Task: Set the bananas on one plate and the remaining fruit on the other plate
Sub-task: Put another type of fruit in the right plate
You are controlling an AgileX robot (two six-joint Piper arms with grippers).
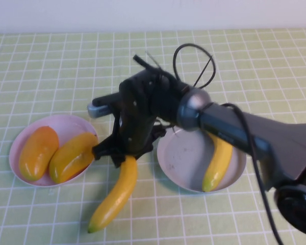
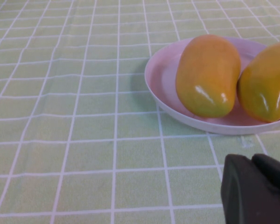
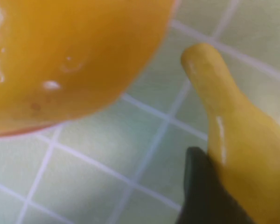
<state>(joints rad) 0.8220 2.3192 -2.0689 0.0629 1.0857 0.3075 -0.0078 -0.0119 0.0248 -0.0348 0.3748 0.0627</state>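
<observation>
Lowest toward you lies the long curved glossy yellow banana (image 1: 115, 194) on the green checked cloth (image 1: 51, 56), off the round grey-blue plate (image 1: 181, 153) on its pink-plate side. Its long axis runs slantwise, upper end at the right gripper (image 1: 115, 153), whose jaws look clenched on that end, so lift it back toward this plate, where the other banana (image 1: 218, 161) rests. Your left gripper (image 2: 256, 189) (jaw state: shut) waits beyond the pale pink plate (image 1: 66, 125), which holds both plump orange-yellow oval fruits (image 1: 38, 152).
</observation>
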